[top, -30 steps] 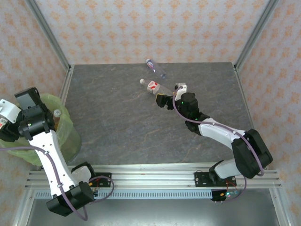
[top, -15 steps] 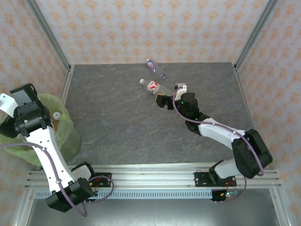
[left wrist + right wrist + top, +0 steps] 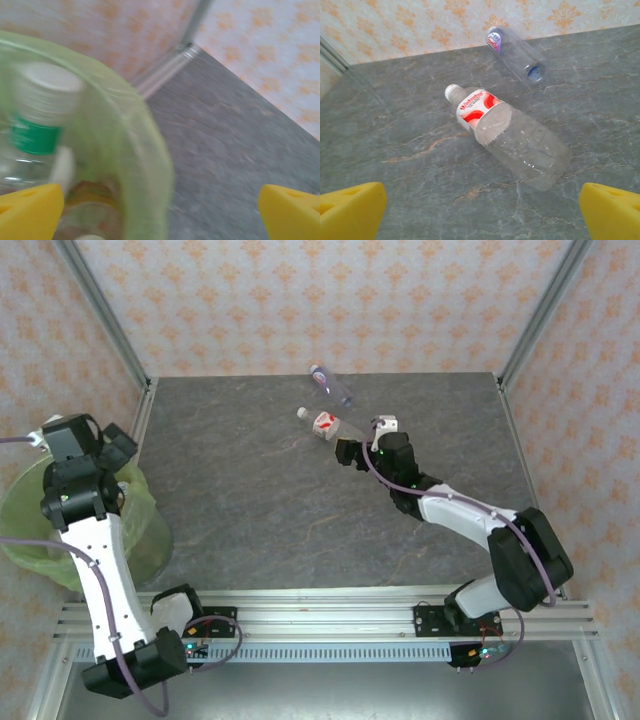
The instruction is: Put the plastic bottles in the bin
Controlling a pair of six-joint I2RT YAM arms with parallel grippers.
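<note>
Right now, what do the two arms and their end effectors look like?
The left arm and right arm have white links, black joints and a thin purple cable. The left end effector and right end effector carry yellow wedge-shaped fingertips.

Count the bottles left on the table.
2. A red-white-label bottle lies on its side in the middle of the table. A second clear bottle lies just beyond it, nearer the back wall. The arms could hide others.

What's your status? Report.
Left gripper open at bin rim. Right gripper open, short of red-label bottle. Second bottle beyond it. Nothing in the way.
</note>
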